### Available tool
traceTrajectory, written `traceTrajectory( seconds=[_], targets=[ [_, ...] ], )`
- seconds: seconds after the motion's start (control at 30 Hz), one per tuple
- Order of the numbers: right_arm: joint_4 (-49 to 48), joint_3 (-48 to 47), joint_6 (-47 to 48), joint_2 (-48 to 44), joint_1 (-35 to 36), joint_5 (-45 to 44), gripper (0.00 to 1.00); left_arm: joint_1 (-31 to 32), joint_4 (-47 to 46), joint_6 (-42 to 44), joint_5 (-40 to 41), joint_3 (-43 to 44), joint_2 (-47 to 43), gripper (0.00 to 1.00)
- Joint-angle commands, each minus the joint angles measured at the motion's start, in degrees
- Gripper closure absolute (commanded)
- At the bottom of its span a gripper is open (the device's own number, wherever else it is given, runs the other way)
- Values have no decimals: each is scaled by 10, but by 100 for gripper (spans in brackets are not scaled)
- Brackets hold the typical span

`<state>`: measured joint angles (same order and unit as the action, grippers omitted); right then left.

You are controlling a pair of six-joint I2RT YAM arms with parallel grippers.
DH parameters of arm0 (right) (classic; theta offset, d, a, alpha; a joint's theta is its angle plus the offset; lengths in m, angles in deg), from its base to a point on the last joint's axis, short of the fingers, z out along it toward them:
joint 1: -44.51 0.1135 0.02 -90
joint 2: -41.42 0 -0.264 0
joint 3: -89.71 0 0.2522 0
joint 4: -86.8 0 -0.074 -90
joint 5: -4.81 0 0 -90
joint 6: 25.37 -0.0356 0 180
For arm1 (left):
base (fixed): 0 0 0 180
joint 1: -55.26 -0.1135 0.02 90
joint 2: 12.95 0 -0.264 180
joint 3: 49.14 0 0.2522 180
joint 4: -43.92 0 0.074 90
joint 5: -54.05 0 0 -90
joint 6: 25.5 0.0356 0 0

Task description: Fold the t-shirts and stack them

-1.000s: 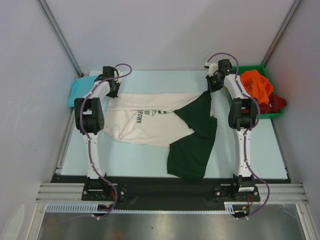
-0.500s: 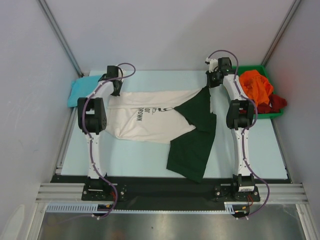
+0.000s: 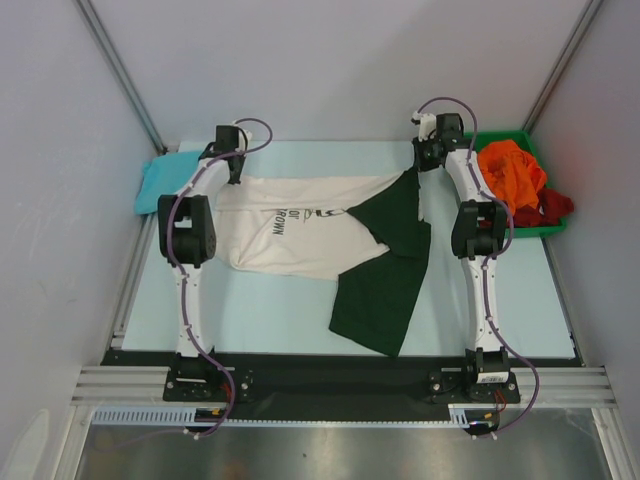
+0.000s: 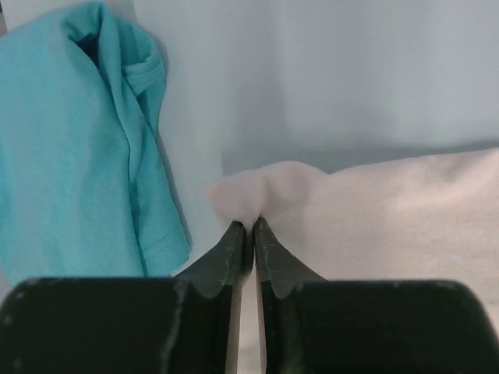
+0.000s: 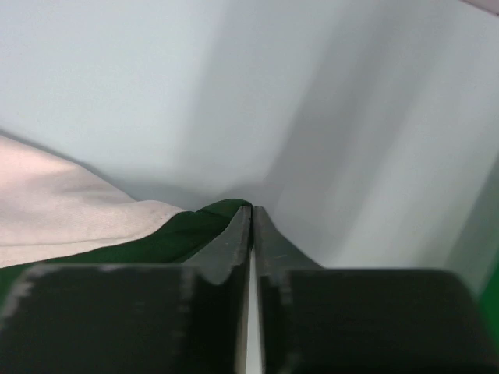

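A cream t-shirt [image 3: 300, 235] with dark green sleeves [image 3: 385, 280] and dark lettering lies spread across the middle of the table. My left gripper [image 3: 233, 168] is at its far left corner, shut on a bunched bit of cream cloth [image 4: 265, 191], as the left wrist view shows at the fingertips [image 4: 253, 226]. My right gripper [image 3: 425, 165] is at the far right corner, shut on the dark green cloth [image 5: 187, 230]. A teal t-shirt [image 3: 158, 185] lies at the far left, just left of the left gripper. Orange [image 3: 510, 170] and dark red [image 3: 550, 208] t-shirts are heaped at the far right.
The orange and dark red shirts sit in a green plastic bin [image 3: 505, 232] to the right of the right arm. Grey walls close in the back and both sides. A black rail [image 3: 320, 375] runs along the near edge by the arm bases.
Both grippers have moved toward the back wall, drawing the cream shirt's far edge straighter and dragging the green sleeve a little farther from the near edge.
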<state>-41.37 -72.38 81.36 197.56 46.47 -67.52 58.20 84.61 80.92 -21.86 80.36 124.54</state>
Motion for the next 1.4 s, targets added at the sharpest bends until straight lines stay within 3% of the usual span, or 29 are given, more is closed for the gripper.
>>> traceTrajectory(
  seconds=[0.0,0.03,0.07,0.1,0.17,0.23,0.33,0.5,0.7,0.9,1.0,1.17,1.37],
  targets=[
    [-26,-33,11,-23,4,-25,88,11,-37,-3,29,25,-24,85],
    [-28,-32,19,-35,6,-40,81,15,-41,-3,42,24,-35,82],
    [-31,-30,28,-47,7,-47,67,18,-41,-5,38,26,-46,75],
    [-40,-24,30,-75,8,-54,62,27,-40,-6,34,24,-71,70],
    [-54,-4,31,-107,7,-71,53,36,-40,-8,29,14,-98,49],
    [-111,84,36,-183,8,-72,33,48,-34,-10,25,-9,-136,34],
    [-170,211,88,-284,23,-62,30,55,-15,-6,16,-76,-180,24],
    [-123,328,112,-374,60,-50,31,51,35,-24,-64,-194,-255,24],
    [-92,485,110,-461,110,-9,37,45,113,-46,-125,-253,-285,31],
    [-33,540,153,-485,196,-30,39,33,132,-66,-168,-307,-302,31],
    [-14,560,177,-482,222,-31,46,28,144,-57,-181,-329,-294,32],
    [-13,630,200,-491,246,-22,49,4,146,-88,-163,-331,-266,33],
    [10,632,209,-470,252,-50,50,-8,164,-66,-143,-335,-280,34]
  ],
)
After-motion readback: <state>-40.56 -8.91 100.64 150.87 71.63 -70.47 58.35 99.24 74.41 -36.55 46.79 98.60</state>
